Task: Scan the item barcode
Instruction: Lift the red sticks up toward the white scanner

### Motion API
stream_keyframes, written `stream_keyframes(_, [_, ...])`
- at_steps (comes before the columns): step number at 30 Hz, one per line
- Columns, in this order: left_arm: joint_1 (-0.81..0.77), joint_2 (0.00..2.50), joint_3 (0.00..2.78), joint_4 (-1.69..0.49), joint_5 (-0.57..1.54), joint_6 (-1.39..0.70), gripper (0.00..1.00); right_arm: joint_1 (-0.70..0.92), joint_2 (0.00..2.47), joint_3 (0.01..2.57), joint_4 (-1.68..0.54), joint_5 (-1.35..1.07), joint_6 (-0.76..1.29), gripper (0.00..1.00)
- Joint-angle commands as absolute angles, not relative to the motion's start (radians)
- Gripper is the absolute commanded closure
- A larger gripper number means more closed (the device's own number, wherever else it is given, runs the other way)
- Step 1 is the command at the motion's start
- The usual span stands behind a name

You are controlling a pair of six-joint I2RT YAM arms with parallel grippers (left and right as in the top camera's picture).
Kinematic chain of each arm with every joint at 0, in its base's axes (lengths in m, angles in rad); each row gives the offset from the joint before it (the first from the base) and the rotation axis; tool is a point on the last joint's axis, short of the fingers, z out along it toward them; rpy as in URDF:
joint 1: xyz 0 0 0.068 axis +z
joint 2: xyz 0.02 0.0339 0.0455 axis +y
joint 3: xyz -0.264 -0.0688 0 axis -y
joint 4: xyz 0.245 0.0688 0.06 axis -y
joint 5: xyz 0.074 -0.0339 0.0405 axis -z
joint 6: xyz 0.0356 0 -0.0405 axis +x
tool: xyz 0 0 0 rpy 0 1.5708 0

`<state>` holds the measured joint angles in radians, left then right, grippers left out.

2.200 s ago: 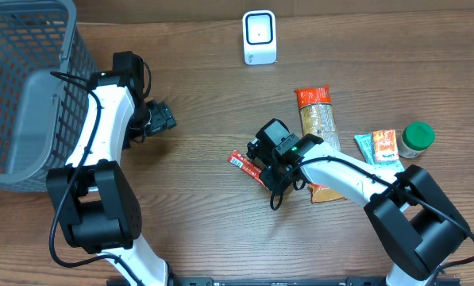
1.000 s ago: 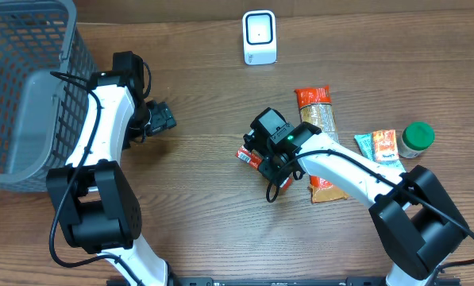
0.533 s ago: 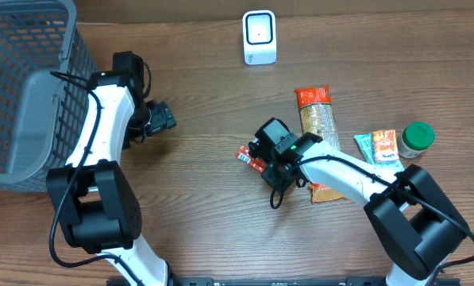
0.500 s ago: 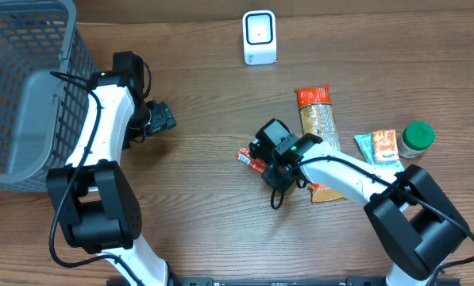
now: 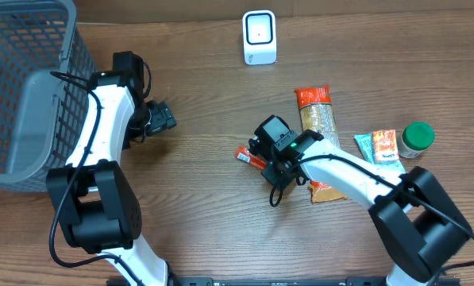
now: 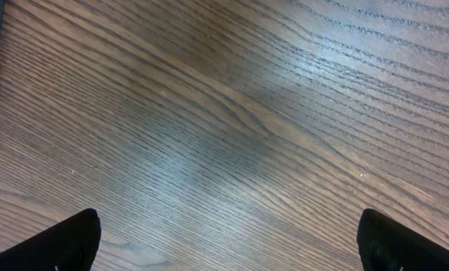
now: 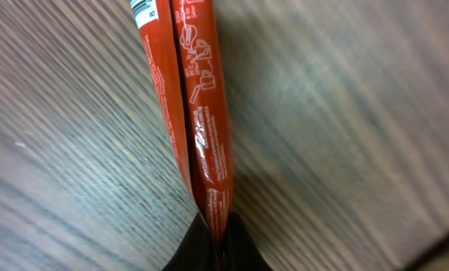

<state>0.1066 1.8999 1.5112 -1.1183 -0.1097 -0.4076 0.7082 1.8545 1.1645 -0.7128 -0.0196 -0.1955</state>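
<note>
While the right fingers (image 7: 196,252) pinched the red packet (image 7: 203,113), the left fingers (image 6: 66,242) hung spread. Scanning seemingly lay ahead, the scanner (image 5: 260,36) well apart.

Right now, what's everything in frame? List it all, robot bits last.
basket: 1, grey, far left of the table
scanner: 1, white, top centre
red stick packet: 1, red, mid-table, one end pinched by the right gripper
long packet: 1, orange and tan, just right of the red one, lower end under the right arm
small packet: 1, teal and orange, right side
jar: 1, green lid, next to the small packet
table: 1, brown wood
left gripper: 1, black, open, over bare table near the basket
right gripper: 1, black, shut on the red stick packet
</note>
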Motion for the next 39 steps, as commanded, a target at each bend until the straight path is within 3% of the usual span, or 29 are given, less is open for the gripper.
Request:
stream_keyframes(1, [0.101, 1.883, 1.513, -1.117, -0.114, -0.381, 0.00, 0.707, 1.733, 1.209, -0.717, -0.017, -0.213, 0.96])
stream_keyframes(10, [0.102, 1.883, 1.513, -1.117, -0.115, -0.381, 0.00, 0.706, 1.644, 1.209, -0.734, 0.020, -0.209, 0.96])
stream_keyframes(20, [0.100, 1.883, 1.513, -1.117, -0.115, -0.381, 0.00, 0.702, 1.645, 1.402, -0.730, 0.385, -0.208, 0.97])
stream_keyframes(28, [0.099, 1.883, 1.513, -1.117, -0.114, -0.381, 0.00, 0.689, 1.678, 1.468, -0.586, 0.636, -0.495, 0.96])
stream_keyframes(39, [0.099, 1.883, 1.513, -1.117, -0.115, -0.381, 0.00, 0.664, 1.903, 1.467, -0.114, 0.830, -0.925, 0.97])
